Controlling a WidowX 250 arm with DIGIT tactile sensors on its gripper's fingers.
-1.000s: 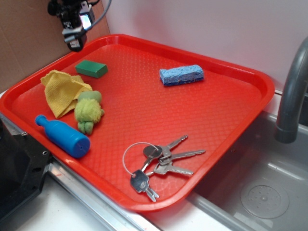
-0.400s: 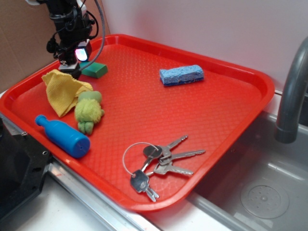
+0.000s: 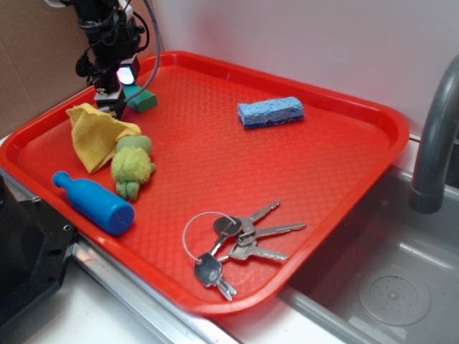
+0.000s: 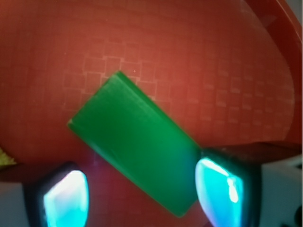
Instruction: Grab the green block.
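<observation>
Dark-green block (image 4: pixel 135 146), flat, smooth, sharp-edged, lying diagonal on red tray (image 4: pixel 199 52), claw (image 4: pixel 142 196) released, straddling it

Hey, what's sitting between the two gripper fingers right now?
In the wrist view, the green block lies diagonally on the red tray between the two fingers, its lower end by the right-hand one; the gripper is open.

Black-bodied robot arm (image 3: pixel 107 32) trailing a grey cable (image 3: pixel 152 29), a small light glowing at its wrist, and black-framed fingers (image 4: pixel 64 198) with glossy cyan-lit pads.
</observation>
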